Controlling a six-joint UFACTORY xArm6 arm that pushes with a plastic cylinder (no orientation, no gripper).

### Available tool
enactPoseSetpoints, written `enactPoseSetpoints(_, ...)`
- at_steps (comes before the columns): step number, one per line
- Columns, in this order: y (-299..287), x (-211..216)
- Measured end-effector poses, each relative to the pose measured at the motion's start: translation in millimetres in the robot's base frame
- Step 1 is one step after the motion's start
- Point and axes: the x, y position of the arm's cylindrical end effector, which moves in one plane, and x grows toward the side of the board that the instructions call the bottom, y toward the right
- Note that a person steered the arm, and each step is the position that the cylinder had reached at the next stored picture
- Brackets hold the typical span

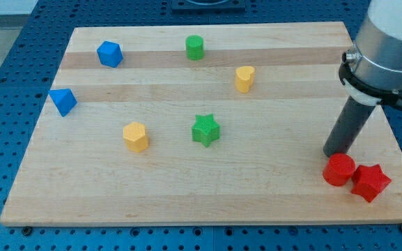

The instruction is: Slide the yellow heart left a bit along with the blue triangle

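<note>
1. One rod slants down from our arm at the view's right; my tip (335, 153) sits on the table (187, 195), just above the red cylinder (339, 169), beside the red star (370, 182).
2. No end effector, nothing held.
3. Yellow heart (244, 79) upper centre-right; blue triangle (63, 102) far left, well apart.
4. No writing legible.

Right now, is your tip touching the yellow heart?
No, my tip rests beside the red cylinder, far right of the yellow heart.
</note>
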Motion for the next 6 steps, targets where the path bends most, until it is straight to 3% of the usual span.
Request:
enactPoseSetpoints(3,6,21)
enactPoseSetpoints(5,-44,26)
enactPoseSetpoints(6,-48,-28)
